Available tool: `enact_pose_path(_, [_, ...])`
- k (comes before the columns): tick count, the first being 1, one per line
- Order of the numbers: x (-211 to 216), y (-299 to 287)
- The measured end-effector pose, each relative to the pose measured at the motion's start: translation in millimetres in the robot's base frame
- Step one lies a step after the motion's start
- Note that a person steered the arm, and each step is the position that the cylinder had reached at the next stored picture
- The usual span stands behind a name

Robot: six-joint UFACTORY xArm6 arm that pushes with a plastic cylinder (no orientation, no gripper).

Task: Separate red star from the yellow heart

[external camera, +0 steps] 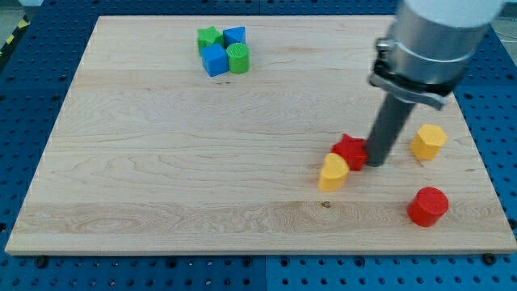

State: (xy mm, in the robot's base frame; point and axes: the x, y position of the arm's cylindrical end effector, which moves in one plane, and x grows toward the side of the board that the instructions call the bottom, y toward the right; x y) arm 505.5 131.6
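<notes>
Red star (pixel 350 150) sits right-of-centre on the counter (pixel 161 162), touching the yellow heart (pixel 333 172), which lies just below-left of it. So the pair is not yet separated.

No jaws on this rig, so nothing to call open or closed; just a dark rod. My tip (pixel 377 164) is down on the counter, pressed against or just beside the star's right side. Exact contact is hard to tell.

Step in hand, as I judge it: lining up or starting the push on the star. Problem: from this side a push toward the view's left drives the star into the heart and they would travel together. The next move probably calls for getting the tip between the two, or pushing the star toward the view's top so it slides off the heart.

Other blocks: a yellow hexagonal block (pixel 427 141) near the tip on the view's right, a red cylinder-ish block (pixel 427 205) lower right. At top left, a tight cluster: green star (pixel 210 37), blue block (pixel 235 35), blue cube (pixel 215 60), green cylinder (pixel 238 58). All are well apart from the task pair.

Surface is a light wooden board, on a blue perforated base (pixel 501 105).
</notes>
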Motion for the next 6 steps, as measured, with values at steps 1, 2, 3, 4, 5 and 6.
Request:
enact_pose_path(1, [0.0, -21.8])
enact_pose_path(2, [6.1, -3.9])
enact_pose_path(3, [32.0, -3.2])
enact_pose_path(4, [28.6, -34.3])
enact_pose_path(5, [-7.5, -85.5])
enact_pose_path(6, [-32.7, -117.9])
